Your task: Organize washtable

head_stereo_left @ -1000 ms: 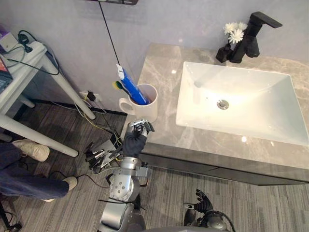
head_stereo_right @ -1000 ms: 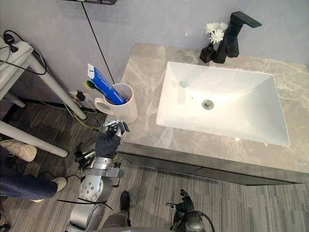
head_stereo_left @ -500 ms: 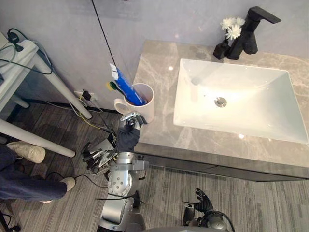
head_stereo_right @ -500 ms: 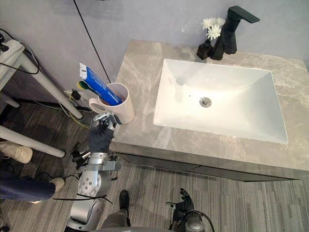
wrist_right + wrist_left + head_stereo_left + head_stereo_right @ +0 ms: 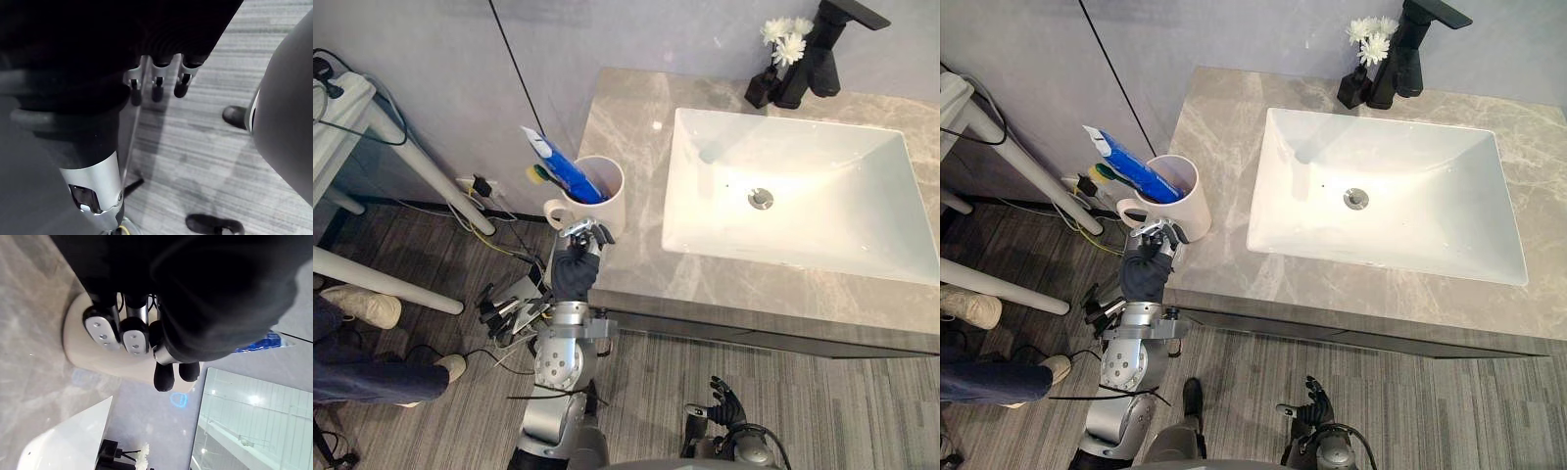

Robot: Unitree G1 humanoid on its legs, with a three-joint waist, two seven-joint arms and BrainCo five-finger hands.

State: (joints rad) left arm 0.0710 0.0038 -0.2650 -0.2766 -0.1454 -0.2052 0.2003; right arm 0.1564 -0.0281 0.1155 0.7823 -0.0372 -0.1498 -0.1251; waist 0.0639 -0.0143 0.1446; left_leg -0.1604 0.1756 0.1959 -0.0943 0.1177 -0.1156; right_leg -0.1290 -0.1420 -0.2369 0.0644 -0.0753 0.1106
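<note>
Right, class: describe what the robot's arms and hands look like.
The left arm is silver-grey, with a round joint housing. The left hand wears a dark ribbed cover, and its fingers are silver with dark tips. The right hand looks alike: dark cover, dark-tipped fingers.

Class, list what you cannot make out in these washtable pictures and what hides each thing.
Lower ends of the toothpaste tube and toothbrush: hidden inside the mug, eye views.
Whether the left hand touches the mug: its dark cover blocks the contact, left wrist view.
Top of the faucet: cut by the upper edge, left eye view.
Most of the person: beyond the left edge.
</note>
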